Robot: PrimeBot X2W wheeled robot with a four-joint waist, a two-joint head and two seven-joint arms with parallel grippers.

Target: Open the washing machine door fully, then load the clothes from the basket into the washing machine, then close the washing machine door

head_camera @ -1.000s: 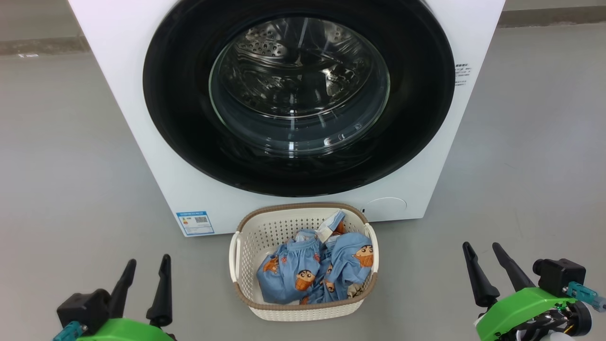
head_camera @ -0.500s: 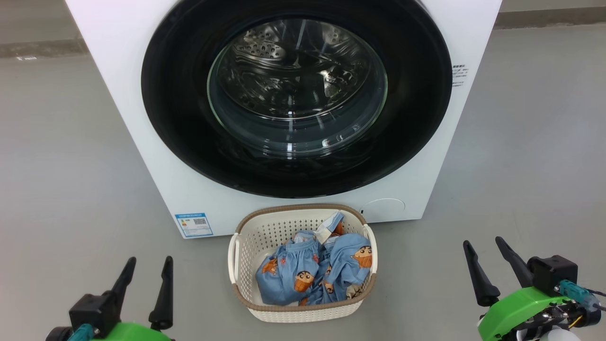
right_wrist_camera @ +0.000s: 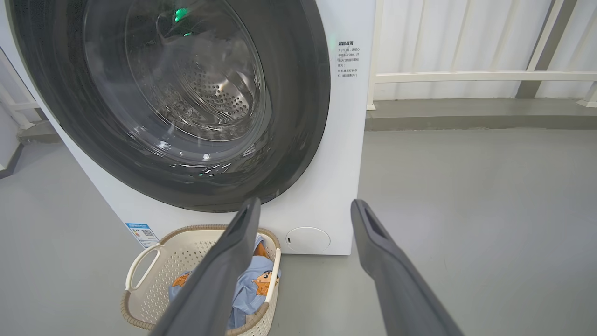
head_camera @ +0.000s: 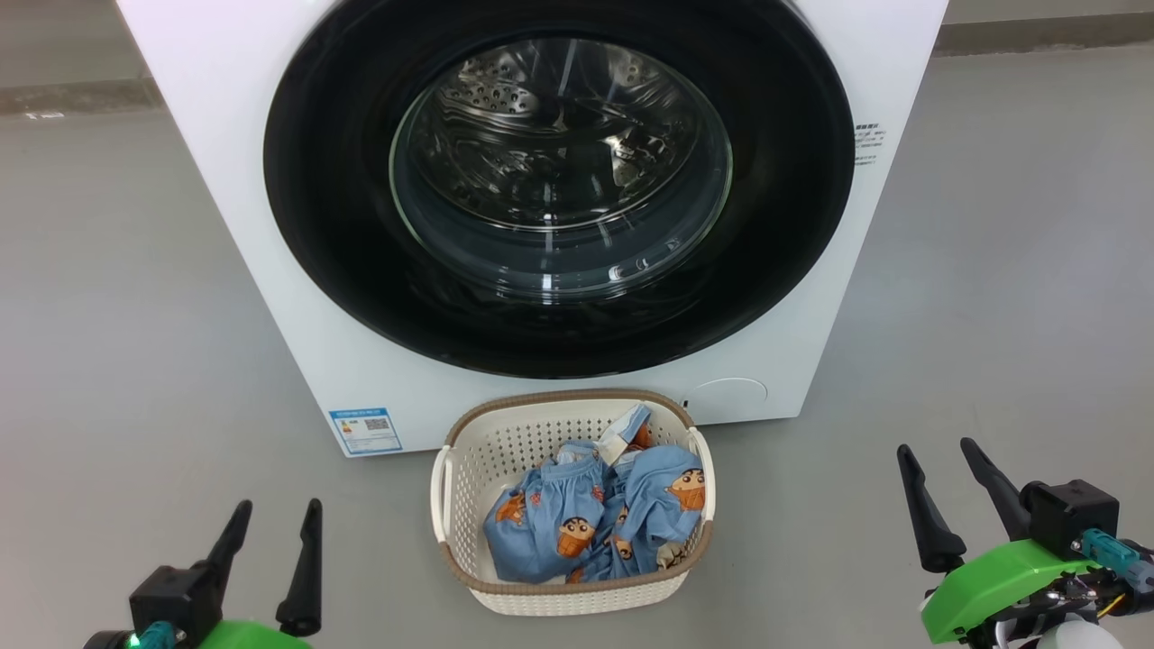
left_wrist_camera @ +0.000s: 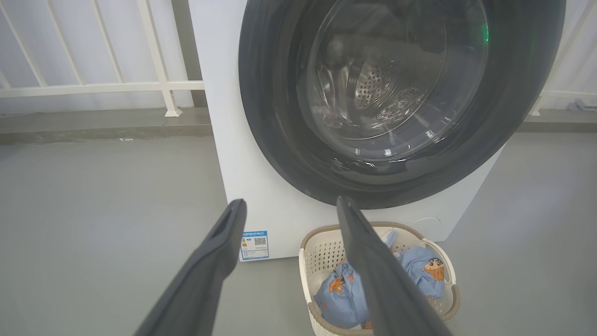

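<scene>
The white washing machine (head_camera: pixel 225 162) fills the upper middle of the head view, and its round black-ringed glass door (head_camera: pixel 325 180) lies flat against the front, closed. On the floor just before it sits the cream basket (head_camera: pixel 451 491) holding light-blue printed clothes (head_camera: pixel 590 523). My left gripper (head_camera: pixel 278 509) is low at the left, open and empty, well clear of the basket. Low at the right, my right gripper (head_camera: pixel 938 446) is open and empty too. The left wrist view shows the door (left_wrist_camera: pixel 270 116) and basket (left_wrist_camera: pixel 322 249) ahead; the right wrist view shows the door (right_wrist_camera: pixel 303 93) and basket (right_wrist_camera: pixel 144 284).
Grey floor (head_camera: pixel 117 361) spreads on both sides of the machine. A white railing (left_wrist_camera: pixel 93 86) on a low kerb runs behind the machine on the left, and a railing (right_wrist_camera: pixel 466 74) on the right. A small round cover (head_camera: pixel 728 393) sits at the machine's lower right.
The whole head view has shifted slightly, so the camera moved. My right gripper has drifted a little to the right and up; the left sits a little lower. Door, basket and clothes are unchanged.
</scene>
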